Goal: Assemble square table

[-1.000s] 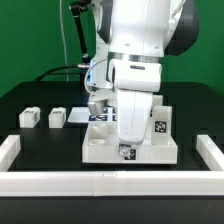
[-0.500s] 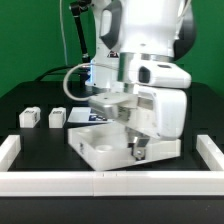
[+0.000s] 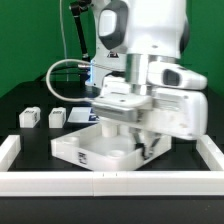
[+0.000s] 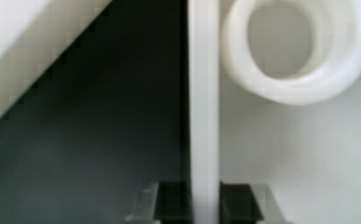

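The square table top (image 3: 88,150), a thick white slab with a raised rim and round corner sockets, lies skewed on the black table with one corner towards the front wall. My gripper (image 3: 141,147) is shut on its rim at the exterior view's right side. In the wrist view the thin white rim (image 4: 205,100) runs straight between the two dark fingers (image 4: 168,203), and my gripper (image 4: 205,206) pinches it; a round socket (image 4: 283,92) lies beside the rim. Two small white leg blocks (image 3: 29,117) (image 3: 57,117) stand apart at the exterior view's left.
A low white border wall (image 3: 60,180) runs along the front, with end pieces at the left (image 3: 8,148) and right (image 3: 212,150). The marker board (image 3: 80,117) lies flat behind the table top, partly hidden by the arm. A grey cable (image 3: 60,75) loops off the arm.
The table top has turned and slid towards the exterior view's left, its corner now near the front wall. The wrist has swung round with it, still shut on the rim.
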`<state>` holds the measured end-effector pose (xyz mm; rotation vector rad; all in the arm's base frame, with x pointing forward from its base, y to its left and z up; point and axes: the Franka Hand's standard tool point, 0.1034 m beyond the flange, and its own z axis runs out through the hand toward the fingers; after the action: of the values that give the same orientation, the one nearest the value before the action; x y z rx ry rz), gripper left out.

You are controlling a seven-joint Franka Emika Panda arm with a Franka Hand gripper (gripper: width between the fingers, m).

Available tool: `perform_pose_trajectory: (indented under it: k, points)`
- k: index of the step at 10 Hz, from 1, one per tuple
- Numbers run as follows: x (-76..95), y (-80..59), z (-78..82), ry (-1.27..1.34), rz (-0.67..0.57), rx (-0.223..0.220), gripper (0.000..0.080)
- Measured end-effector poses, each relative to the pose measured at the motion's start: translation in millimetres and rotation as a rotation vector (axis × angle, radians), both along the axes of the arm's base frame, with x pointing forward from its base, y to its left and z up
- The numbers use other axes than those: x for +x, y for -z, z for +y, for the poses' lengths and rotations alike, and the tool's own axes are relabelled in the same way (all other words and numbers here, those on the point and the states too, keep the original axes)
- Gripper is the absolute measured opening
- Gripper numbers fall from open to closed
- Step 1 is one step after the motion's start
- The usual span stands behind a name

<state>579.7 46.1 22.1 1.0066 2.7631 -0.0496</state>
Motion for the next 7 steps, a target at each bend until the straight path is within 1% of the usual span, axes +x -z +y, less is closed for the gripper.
perform_pose_trajectory:
  k: [1, 2, 4, 5, 6, 7]
  points:
    - [0.7, -3.7, 2.5, 0.018, 0.002, 0.01, 0.0064]
    - [-0.3, -2.3, -1.9, -0.078, 0.01, -0.019, 0.0063]
    - [-1.9, -0.4, -4.1, -0.154, 0.018, -0.043, 0.0063]
    - [-5.4, 1.5, 2.6, -0.303, 0.051, -0.077, 0.0063]
    - [-4.9, 2.7, 17.3, -0.452, 0.109, -0.104, 0.0063]
    - [3.6, 0.8, 30.0, -0.603, 0.158, -0.117, 0.0063]
